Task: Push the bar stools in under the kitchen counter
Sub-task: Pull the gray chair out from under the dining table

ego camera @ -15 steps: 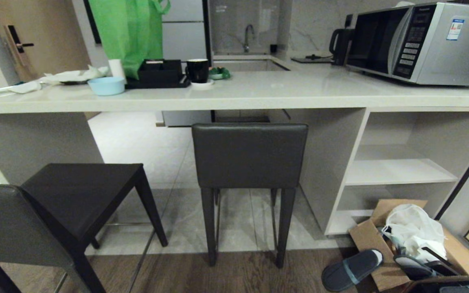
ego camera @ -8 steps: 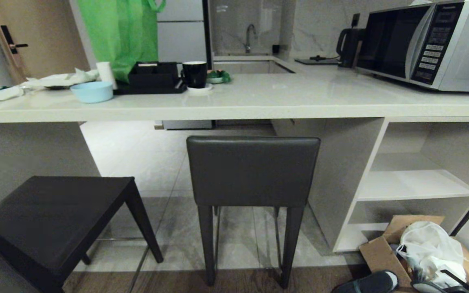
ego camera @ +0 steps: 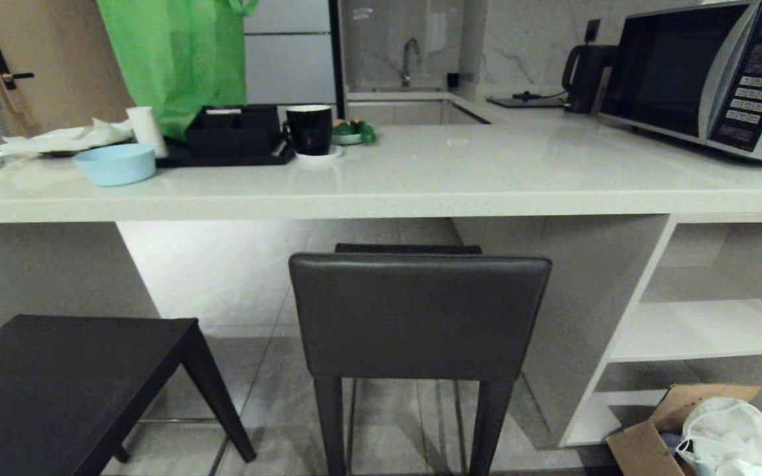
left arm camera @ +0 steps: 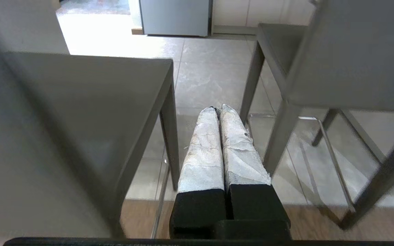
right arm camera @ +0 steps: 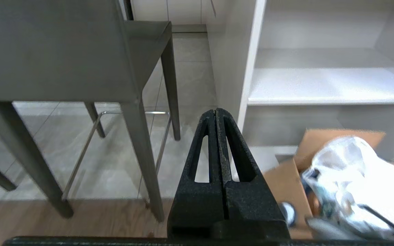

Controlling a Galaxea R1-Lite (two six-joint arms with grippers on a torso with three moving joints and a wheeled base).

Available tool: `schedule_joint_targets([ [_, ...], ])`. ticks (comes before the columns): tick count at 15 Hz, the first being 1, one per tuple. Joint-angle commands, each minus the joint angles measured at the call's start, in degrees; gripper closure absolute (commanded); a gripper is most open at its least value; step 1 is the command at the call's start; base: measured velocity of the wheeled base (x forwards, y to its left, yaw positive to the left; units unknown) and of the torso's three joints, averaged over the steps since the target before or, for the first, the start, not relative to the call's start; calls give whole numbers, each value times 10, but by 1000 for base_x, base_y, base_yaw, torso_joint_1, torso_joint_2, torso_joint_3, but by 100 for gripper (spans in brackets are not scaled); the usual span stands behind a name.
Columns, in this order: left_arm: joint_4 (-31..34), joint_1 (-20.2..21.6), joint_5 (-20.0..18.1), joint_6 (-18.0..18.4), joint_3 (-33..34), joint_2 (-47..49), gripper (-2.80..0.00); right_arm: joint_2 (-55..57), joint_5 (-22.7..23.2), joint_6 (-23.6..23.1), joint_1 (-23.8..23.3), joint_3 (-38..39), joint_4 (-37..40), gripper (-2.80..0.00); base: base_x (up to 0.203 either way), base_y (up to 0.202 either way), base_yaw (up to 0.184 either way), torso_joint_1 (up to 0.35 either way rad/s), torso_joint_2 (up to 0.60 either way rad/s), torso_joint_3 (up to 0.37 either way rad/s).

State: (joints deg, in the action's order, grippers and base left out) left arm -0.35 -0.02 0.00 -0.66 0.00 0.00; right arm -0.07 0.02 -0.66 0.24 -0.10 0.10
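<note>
While standing before the kitchen counter [ego camera: 381, 192], facing two bar stools. Seeing the right stool [ego camera: 419, 314] square ahead, its backrest just below the slab's front edge, seat partly under it, legs beside the white shelves [ego camera: 705, 327]. Seeing the left stool [ego camera: 57, 377] out from the counter, turned at an angle. Keeping the left gripper [left arm camera: 218, 110] pressed together, empty, low between the two stools. Keeping the right gripper [right arm camera: 215, 111] pressed together too, empty, between the right stool's leg and the shelves, near a cardboard box [right arm camera: 296, 160].
</note>
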Motion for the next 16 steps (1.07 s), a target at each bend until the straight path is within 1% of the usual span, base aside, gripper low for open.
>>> schedule_joint_targets([
  [1, 0, 0, 0, 0, 2, 1, 0, 1, 0, 0, 0, 0, 0, 0, 195, 0, 2, 5, 1, 2],
  [5, 0, 0, 0, 0, 2, 1, 0, 1, 0, 0, 0, 0, 0, 0, 168, 0, -2, 5, 3, 1],
  [16, 0, 1, -1, 1, 2, 1, 0, 0, 0, 0, 0, 0, 0, 0, 0, 0, 0, 0, 0, 0],
])
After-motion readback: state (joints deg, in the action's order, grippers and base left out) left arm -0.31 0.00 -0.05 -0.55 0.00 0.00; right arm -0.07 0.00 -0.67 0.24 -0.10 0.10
